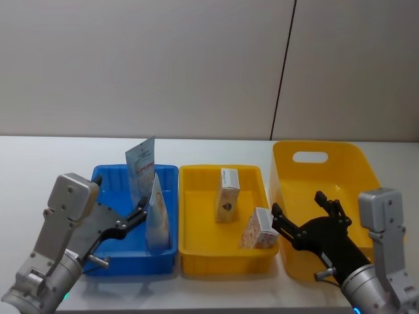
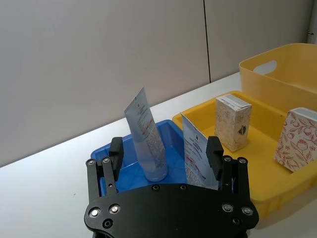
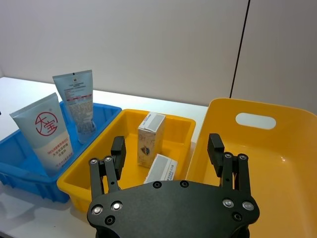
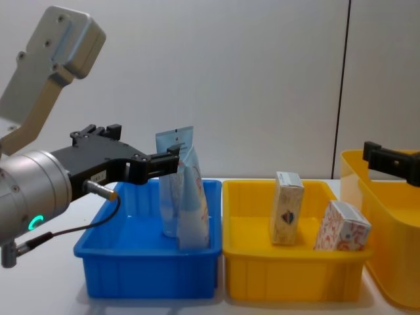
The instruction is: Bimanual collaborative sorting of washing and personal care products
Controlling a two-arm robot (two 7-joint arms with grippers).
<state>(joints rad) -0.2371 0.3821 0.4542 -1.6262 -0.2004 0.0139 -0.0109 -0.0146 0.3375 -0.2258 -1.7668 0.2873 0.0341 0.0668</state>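
Note:
Two pale-blue tubes stand in the blue tray (image 1: pixel 108 172): a taller one (image 1: pixel 141 165) at the back and one with a red emblem (image 1: pixel 156 214) at the front right. My left gripper (image 1: pixel 139 214) is open just left of the front tube (image 2: pixel 194 154), with nothing held. A cream carton with a blue emblem (image 1: pixel 228 194) stands upright in the small yellow tray (image 1: pixel 196 171), and a white carton with red-orange print (image 1: pixel 260 229) leans at its front right corner. My right gripper (image 1: pixel 298 206) hovers open over the near wall of the large yellow bin (image 1: pixel 357 152), beside the printed carton.
The three containers sit side by side on a white table (image 1: pixel 46 154), with a grey wall behind. The large bin has a handle slot (image 3: pixel 255 120) in its far wall. Bare table lies left of the blue tray and behind the containers.

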